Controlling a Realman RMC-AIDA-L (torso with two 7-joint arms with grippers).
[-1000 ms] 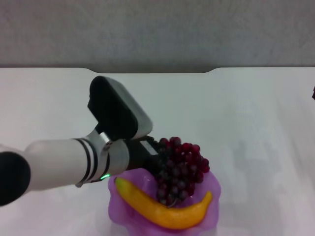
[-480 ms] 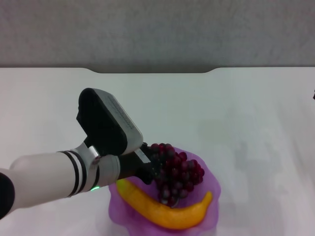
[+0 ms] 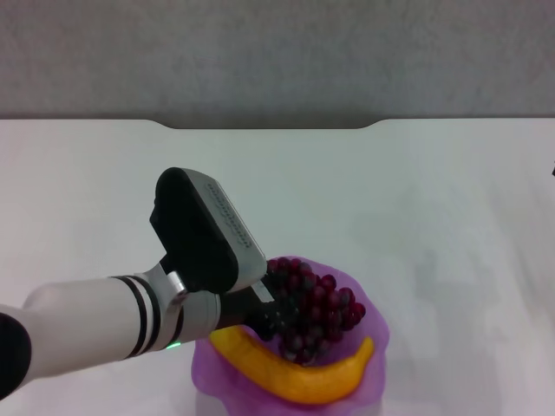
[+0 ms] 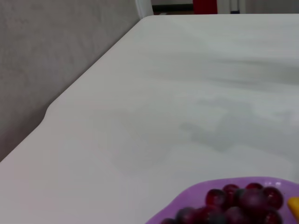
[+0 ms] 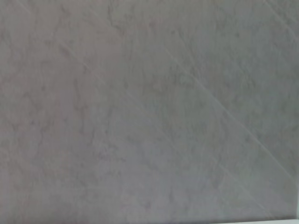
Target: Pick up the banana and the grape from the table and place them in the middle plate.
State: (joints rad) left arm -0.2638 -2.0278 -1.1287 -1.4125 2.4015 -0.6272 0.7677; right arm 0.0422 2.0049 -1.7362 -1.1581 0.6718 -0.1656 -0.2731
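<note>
The grape bunch [image 3: 318, 303] lies in the light-purple scalloped middle plate [image 3: 375, 340] at the table's near edge, resting on the yellow banana [image 3: 305, 374], which curves across the plate's front. My left gripper [image 3: 270, 317] reaches in from the left and is opening at the left end of the grape bunch, its fingers mostly hidden behind the wrist. The left wrist view shows the grapes [image 4: 233, 207], the plate rim [image 4: 187, 201] and a sliver of banana [image 4: 294, 205]. The right gripper is out of view.
The white table [image 3: 416, 199] stretches away to its notched far edge, with a grey wall behind. My left forearm [image 3: 95, 325] crosses the near left of the table. The right wrist view shows only grey wall.
My left gripper has begun to open and shifted slightly right. The banana and plate have not moved.
</note>
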